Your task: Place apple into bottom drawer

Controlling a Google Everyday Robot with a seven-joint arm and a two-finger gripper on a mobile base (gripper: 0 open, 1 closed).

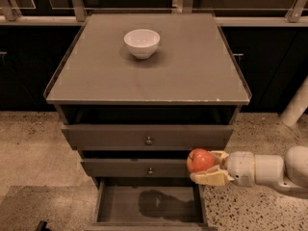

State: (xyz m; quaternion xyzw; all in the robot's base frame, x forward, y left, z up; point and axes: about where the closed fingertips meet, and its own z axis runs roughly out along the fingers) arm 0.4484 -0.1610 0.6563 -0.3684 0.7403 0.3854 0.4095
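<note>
The red-orange apple (200,160) is held in my gripper (208,167), which is shut on it with cream fingers (210,178) above and below. The white arm comes in from the right edge. The apple hangs in front of the second drawer's right end, just above the right side of the open bottom drawer (149,204). The bottom drawer is pulled out, its flat wooden inside showing with a dark shadow on it.
A white bowl (142,43) stands on the grey cabinet top (192,76). Two knobbed drawers (148,138) above are slightly pulled out. Speckled floor lies on both sides; a white post (296,105) stands at the right.
</note>
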